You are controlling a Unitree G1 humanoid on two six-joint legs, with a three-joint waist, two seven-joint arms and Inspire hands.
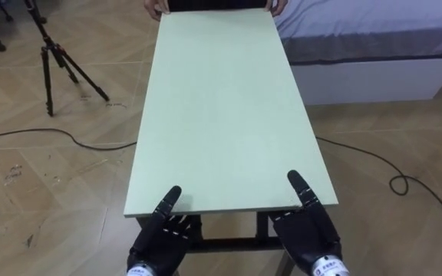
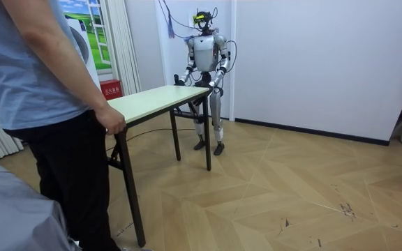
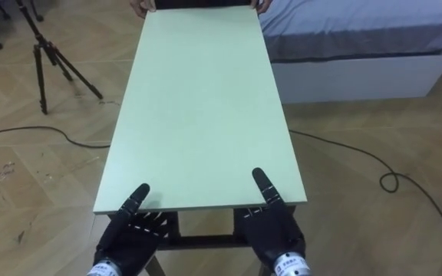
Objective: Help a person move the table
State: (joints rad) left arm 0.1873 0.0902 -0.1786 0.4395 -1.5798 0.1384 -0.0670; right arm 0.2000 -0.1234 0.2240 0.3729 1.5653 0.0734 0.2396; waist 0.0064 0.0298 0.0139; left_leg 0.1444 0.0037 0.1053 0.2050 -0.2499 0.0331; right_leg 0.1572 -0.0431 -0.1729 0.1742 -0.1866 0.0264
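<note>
Table [image 1: 229,100] lengthwise away from robot; left robot hand [image 1: 156,236], right robot hand [image 1: 310,232] at near edge.

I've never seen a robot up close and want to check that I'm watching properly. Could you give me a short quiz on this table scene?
1. True or false: the tripod stands on the floor to the robot's right of the table.
2. Multiple choice: who is at the table's far end? A) a person B) nobody C) another robot
3. Fill in: the robot's left hand and right hand are at the table's ____ end.

Key
1. False: it stands to the robot's left.
2. A: the person's hands are on the far edge.
3. Near.
</note>
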